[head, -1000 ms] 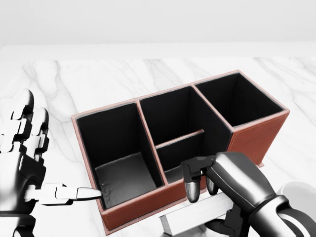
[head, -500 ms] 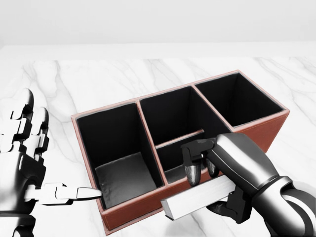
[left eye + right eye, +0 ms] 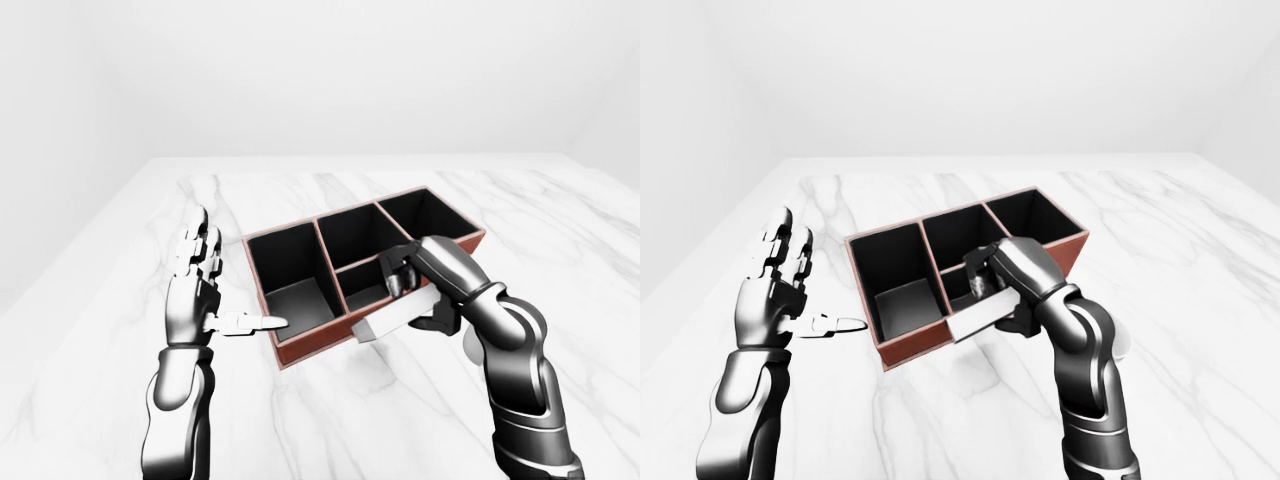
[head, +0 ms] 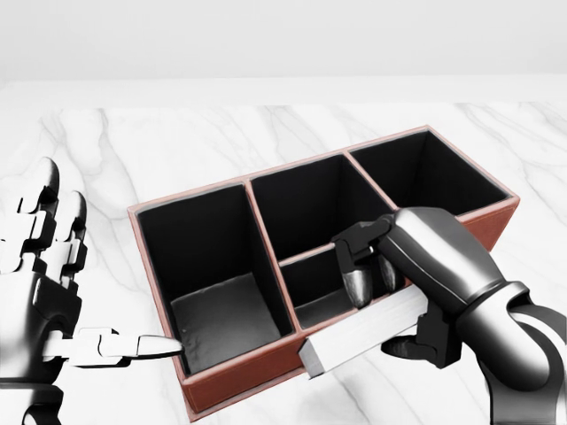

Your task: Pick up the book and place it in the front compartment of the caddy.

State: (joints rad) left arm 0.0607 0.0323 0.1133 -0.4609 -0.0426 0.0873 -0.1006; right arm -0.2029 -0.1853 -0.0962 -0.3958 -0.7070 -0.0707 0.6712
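Observation:
The caddy (image 4: pixel 485 227) is red-brown outside and black inside, lying slantwise on the marble table. Its middle section is split, with a small compartment (image 4: pixel 319 288) at its lower side in the head view. My right hand (image 4: pixel 381 314) is shut on the book (image 4: pixel 345 347), a pale grey-white slab. It holds the book tilted over the caddy's lower rim, beside that small compartment. My left hand (image 4: pixel 53 266) is open and empty at the left. Its thumb (image 4: pixel 151 347) points at the caddy's lower left corner. I cannot tell whether it touches.
The white marble table (image 3: pixel 330 195) spreads wide around the caddy, with its left edge (image 3: pixel 95 235) in the left-eye view. A pale round thing (image 3: pixel 467 348) shows partly behind my right forearm. A plain white wall stands beyond the table.
My right hand has risen and moved up the head view with the book, from below the caddy's lower wall to over its rim. The left hand has not moved.

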